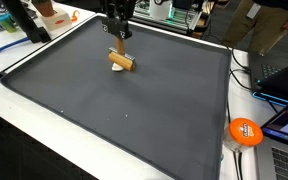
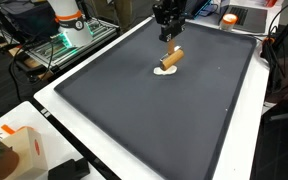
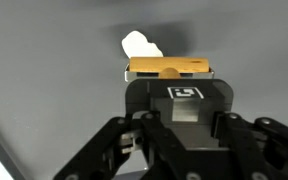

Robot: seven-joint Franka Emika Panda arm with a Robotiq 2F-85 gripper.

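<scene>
My gripper point(image 3: 170, 74) is shut on the handle of a tan wooden roller point(image 3: 169, 68), which lies crosswise beyond the fingers in the wrist view. In both exterior views the roller point(image 1: 123, 63) point(image 2: 172, 58) hangs tilted under the gripper point(image 2: 170, 44), low over the dark mat point(image 1: 134, 120). A small white scrap point(image 1: 116, 71) point(image 2: 164, 71) lies on the mat right under the roller's lower end. In the wrist view the scrap point(image 3: 141, 45) shows just beyond the roller. Whether roller and scrap touch cannot be made out.
The dark mat point(image 2: 164, 120) sits on a white table. An orange disc point(image 1: 246, 131) and laptops point(image 1: 284, 80) are past one side. A white and orange robot base point(image 2: 69, 20) and a cardboard box point(image 2: 14, 145) stand off the mat.
</scene>
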